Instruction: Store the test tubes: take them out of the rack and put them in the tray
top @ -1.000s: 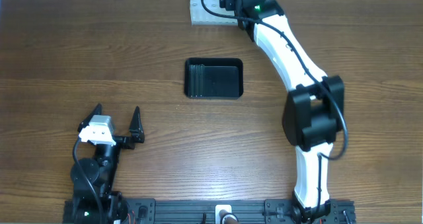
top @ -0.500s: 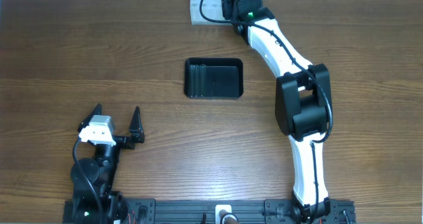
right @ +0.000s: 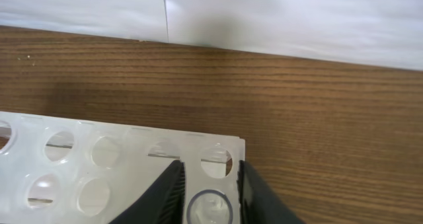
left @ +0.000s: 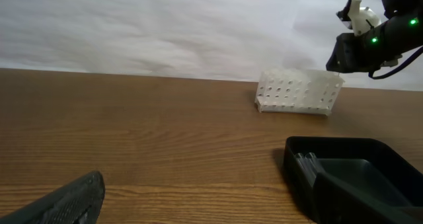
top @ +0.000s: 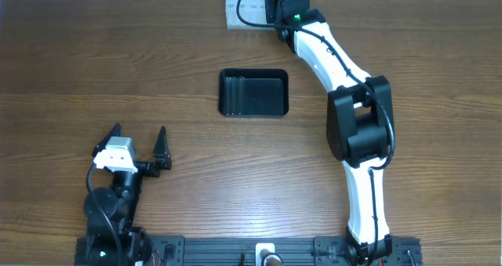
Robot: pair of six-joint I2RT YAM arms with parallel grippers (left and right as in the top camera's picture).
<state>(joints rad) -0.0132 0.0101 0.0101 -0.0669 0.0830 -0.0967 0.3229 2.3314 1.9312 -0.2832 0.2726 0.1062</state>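
Note:
A white test tube rack (top: 245, 11) stands at the table's far edge, and it shows as a perforated block (left: 297, 92) in the left wrist view. The black tray (top: 253, 92) lies in the middle of the table, a few clear tubes lying along its left side. My right gripper (right: 209, 178) is over the rack's (right: 99, 164) right end. Its fingers (right: 170, 191) sit tight on either side of a clear test tube (right: 208, 207) at the corner hole. My left gripper (top: 140, 134) rests open near the left front, far from the rack.
The wooden table is bare between the tray (left: 344, 171) and the left arm. A white backdrop rises just behind the rack. The right arm (top: 333, 58) stretches past the tray's right side.
The right arm stretched farther toward the rack and its gripper dropped over the rack's right end; in the last half second it kept still. The left arm has not moved.

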